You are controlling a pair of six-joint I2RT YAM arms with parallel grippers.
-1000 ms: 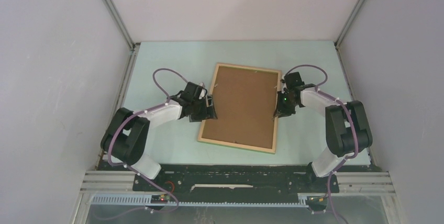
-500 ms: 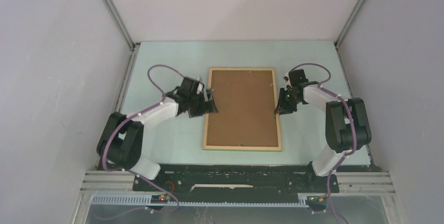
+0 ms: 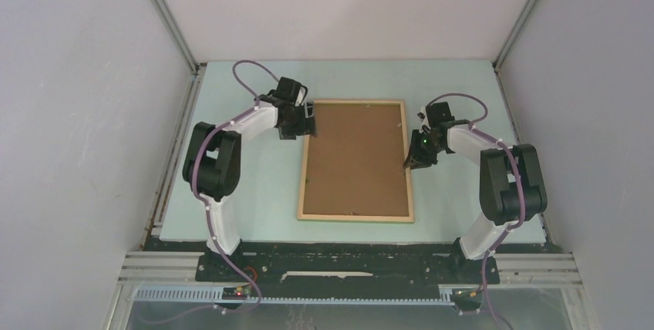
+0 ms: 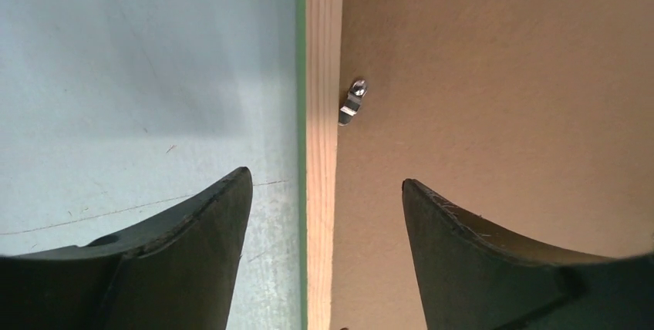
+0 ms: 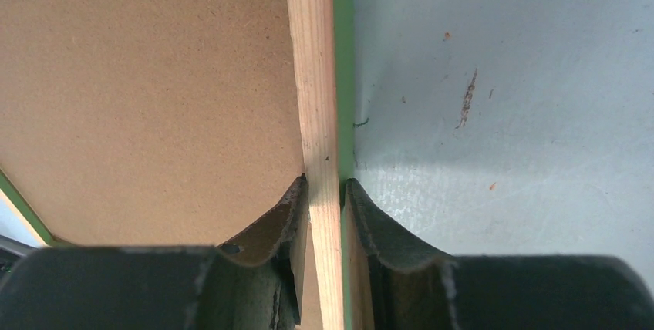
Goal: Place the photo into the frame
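R gripper [image 5: 325, 191] is closed down on the frame [image 5: 312, 75], one finger each side of the pale wood rail approx midway along the R side, so that rail is pinched. L gripper [image 4: 324, 191] stands wide open w/ nothing in it. Its fingers straddle the L rail near the far-L corner w/o touching, one over the table [image 4: 139, 75], the other over the backing board [image 4: 501, 75]. Frame lies flat mid-table, pale face up, green face down (green edge shows along the rail), w/ the brown board seated inside it. Photo isn't visible in any view, so can't tell if it's under the board or elsewhere. A small metal clip [image 4: 353, 101] sits at the rail/board seam just ahead of the L fingers; can't tell if it's turned in to lock the board. Step in hand is prob. work on the frame's back, R steadying it while L goes for the clip. Next move calls for L to come down w/ one fingertip on the tab and swivel it. Light push only, since the tab is tiny and the board could shift, and R must stop the rail sliding. Pose: L arm reaches far fwd, elbow bent, wrist turned in toward the frame's far corner, cam looking down at a tilt. R arm has its elbow out at the R side, forearm angled in to the rail, wrist pitched down.
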